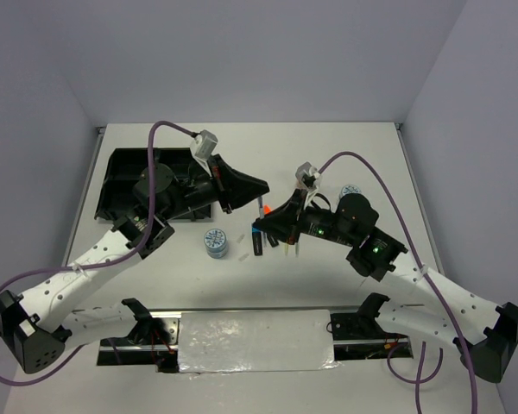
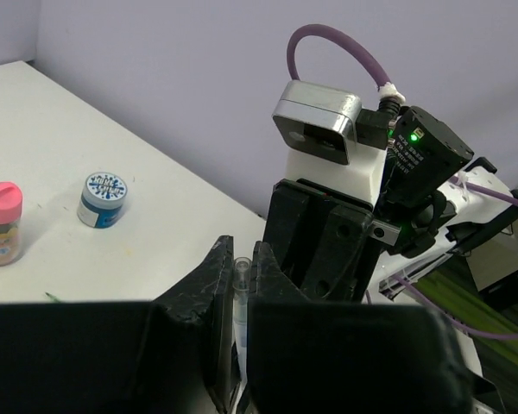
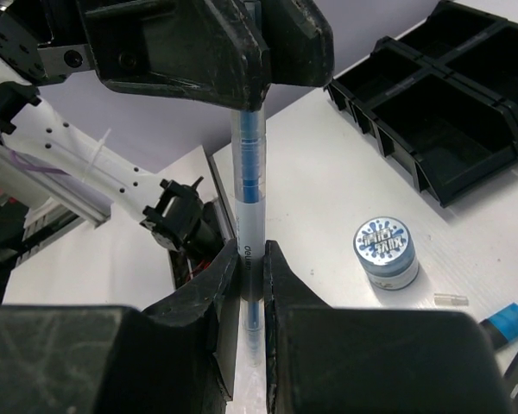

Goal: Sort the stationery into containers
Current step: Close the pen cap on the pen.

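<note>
A clear-barrelled pen with a blue refill is held by both grippers at once, above the table. My right gripper is shut on its lower barrel. My left gripper is shut on the other, clear end of the pen, and the black left fingers show at the top of the right wrist view. In the top view the left gripper and right gripper meet at table centre. The black compartment tray lies at the back left, under the left arm.
A round blue-white tin stands near centre, also seen as the tin. A second tin and a pink-capped bottle stand farther right. Markers lie below the grippers, one blue-capped marker near a tiny white bit.
</note>
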Robot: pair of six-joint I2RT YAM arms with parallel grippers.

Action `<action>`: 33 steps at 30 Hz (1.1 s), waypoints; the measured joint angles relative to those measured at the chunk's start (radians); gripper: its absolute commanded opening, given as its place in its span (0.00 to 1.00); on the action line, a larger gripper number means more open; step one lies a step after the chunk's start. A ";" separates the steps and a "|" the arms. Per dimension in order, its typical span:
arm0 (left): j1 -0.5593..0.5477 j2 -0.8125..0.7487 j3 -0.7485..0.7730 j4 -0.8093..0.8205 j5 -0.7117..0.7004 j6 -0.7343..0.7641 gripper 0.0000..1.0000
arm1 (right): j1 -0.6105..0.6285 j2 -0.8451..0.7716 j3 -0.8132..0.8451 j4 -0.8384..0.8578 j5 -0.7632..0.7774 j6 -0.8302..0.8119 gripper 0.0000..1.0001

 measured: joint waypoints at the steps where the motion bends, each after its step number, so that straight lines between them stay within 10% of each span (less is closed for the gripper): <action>1: 0.002 0.000 -0.005 0.006 0.005 -0.006 0.00 | 0.000 0.001 0.001 -0.004 0.002 -0.002 0.00; 22: -0.035 -0.079 -0.299 0.481 -0.303 -0.087 0.00 | -0.012 0.246 0.386 -0.344 -0.030 -0.046 0.00; 33: -0.057 -0.078 -0.274 0.405 -0.332 -0.106 0.10 | -0.087 0.217 0.305 -0.271 -0.204 -0.008 0.00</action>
